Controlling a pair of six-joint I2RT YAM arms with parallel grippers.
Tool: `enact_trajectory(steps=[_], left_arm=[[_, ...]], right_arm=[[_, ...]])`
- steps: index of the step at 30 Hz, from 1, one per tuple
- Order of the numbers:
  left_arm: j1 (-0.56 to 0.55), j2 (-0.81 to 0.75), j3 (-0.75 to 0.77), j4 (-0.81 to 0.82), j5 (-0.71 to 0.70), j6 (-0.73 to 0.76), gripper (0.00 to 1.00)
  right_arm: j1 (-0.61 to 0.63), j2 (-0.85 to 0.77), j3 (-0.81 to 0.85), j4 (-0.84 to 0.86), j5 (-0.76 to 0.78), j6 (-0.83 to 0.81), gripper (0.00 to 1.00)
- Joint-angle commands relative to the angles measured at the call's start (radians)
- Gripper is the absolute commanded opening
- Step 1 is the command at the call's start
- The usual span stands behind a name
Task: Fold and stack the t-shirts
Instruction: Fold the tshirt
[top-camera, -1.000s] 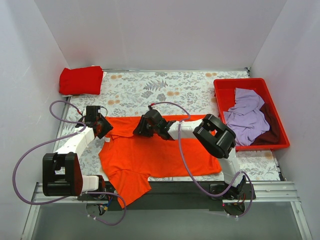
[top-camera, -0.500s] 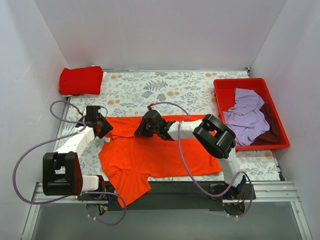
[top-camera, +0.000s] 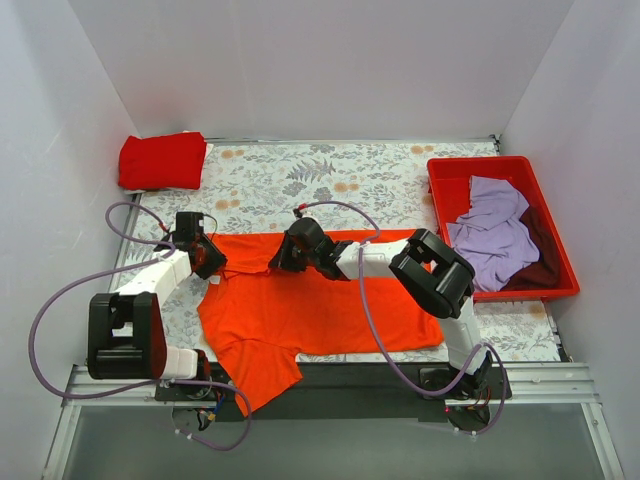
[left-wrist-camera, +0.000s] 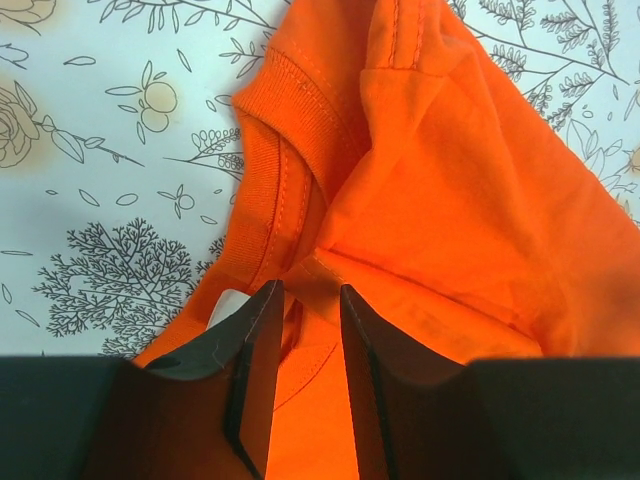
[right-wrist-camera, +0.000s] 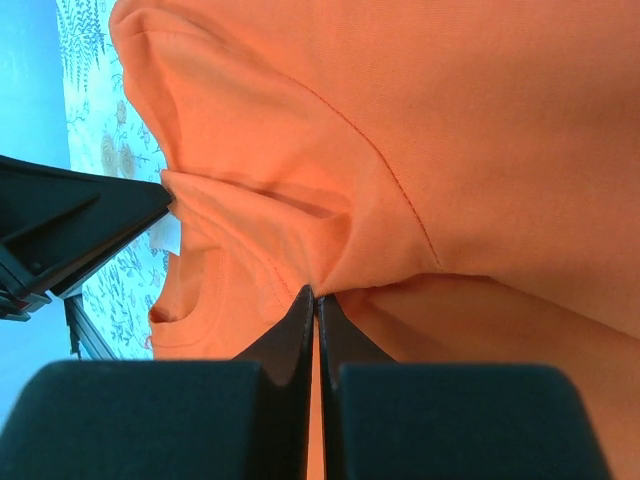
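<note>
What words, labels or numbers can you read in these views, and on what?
None is readable. The white neck tag in the collar of the orange t-shirt shows no legible print; the table cover carries only a floral pattern.

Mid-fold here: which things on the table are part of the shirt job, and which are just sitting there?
Part of the job: orange t-shirt, spread out; folded red t-shirt; lavender t-shirt and dark maroon t-shirt, both in the bin.
Just there: red plastic bin; floral table cover.
</note>
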Motion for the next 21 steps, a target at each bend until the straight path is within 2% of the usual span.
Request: enact_trajectory(steps=[1,9,12,14,17,21], left_arm=[[0.007,0.01,0.018,0.006,-0.02,0.01,0.28],[0.007,0.029,0.03,0.006,-0.037,0.01,0.3],[0.007,0.01,0.027,0.005,-0.043,0.016,0.27],[0.007,0.001,0.022,0.008,-0.044,0.023,0.12],[0.005,-0.013,0.016,0.011,-0.04,0.029,0.0],[0.007,-0.039,0.019,-0.006,-0.043,0.032,0.0]], right_arm=[[0.0,-0.037,0.009,0.037,-0.006,-0.016,0.01],[-0.002,-0.031,0.012,0.037,-0.038,-0.018,0.01],[-0.002,-0.03,0.012,0.039,-0.043,-0.021,0.01],[-0.002,-0.033,0.012,0.037,-0.047,-0.025,0.01],[-0.004,-0.037,0.016,0.039,-0.055,-0.037,0.01],[-0.002,-0.051,0.009,0.037,-0.063,-0.057,0.01]])
